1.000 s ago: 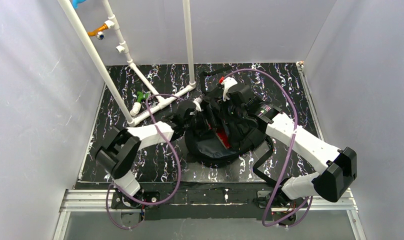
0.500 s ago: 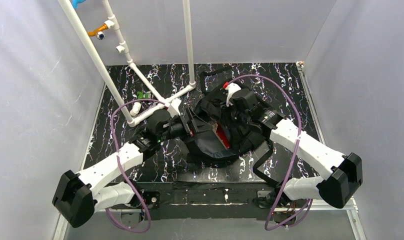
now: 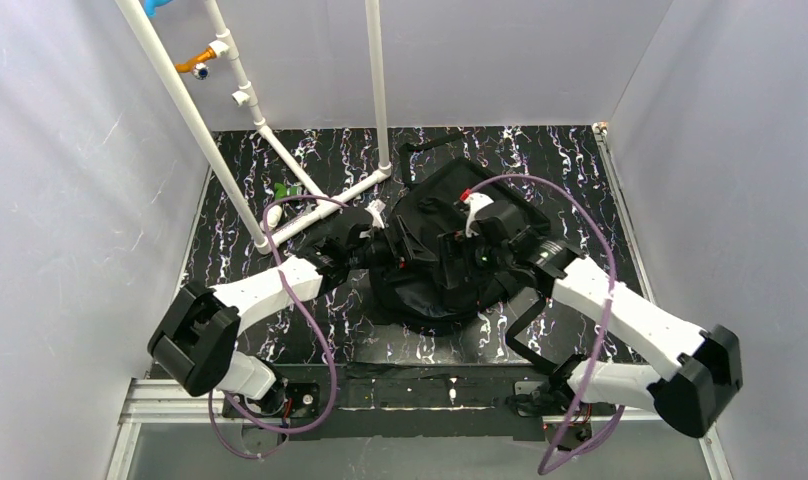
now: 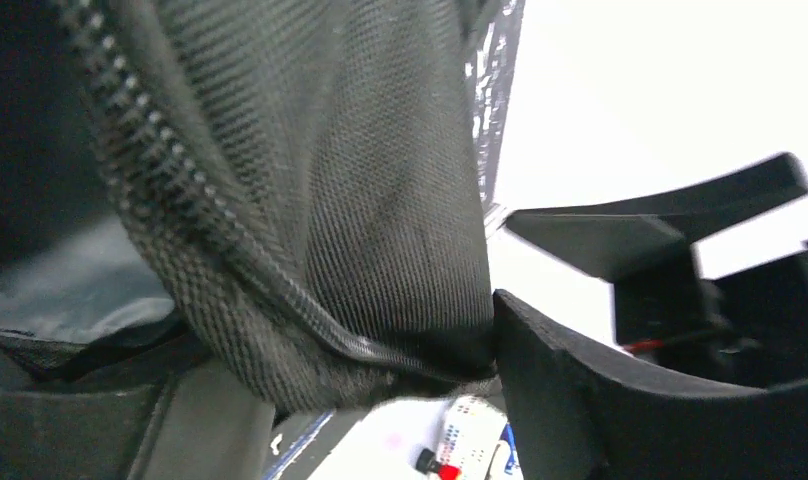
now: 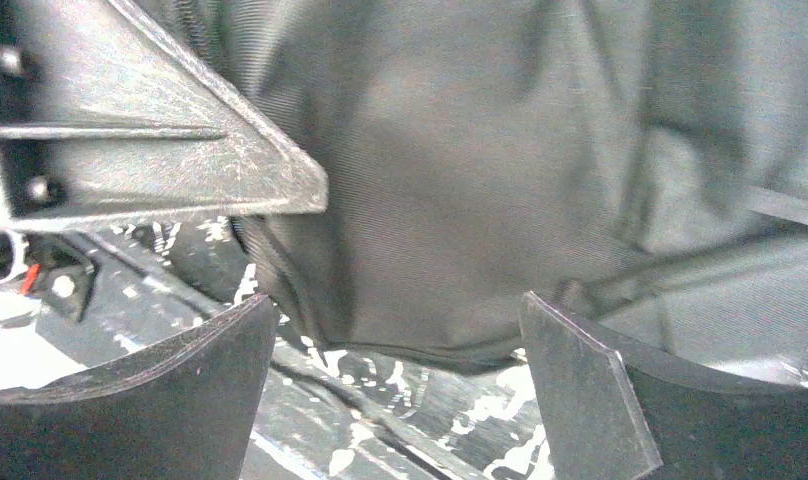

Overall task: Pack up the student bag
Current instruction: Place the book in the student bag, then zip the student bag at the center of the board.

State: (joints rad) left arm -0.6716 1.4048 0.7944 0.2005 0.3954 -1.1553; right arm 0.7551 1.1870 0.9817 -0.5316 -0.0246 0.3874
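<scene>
black bag lies on the counter, its zipper edge at the tips of the parted left gripper, the right gripper spread wide close by it; likely closing the mouth, next clamp that edge and lift.

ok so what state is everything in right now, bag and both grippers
student bag: slumped on the table, zipper undone where the left wrist view shows it
left gripper: jaws apart, one fingertip against the bag's zipper edge, nothing clearly gripped
right gripper: wide open, empty, facing the bag fabric
</scene>
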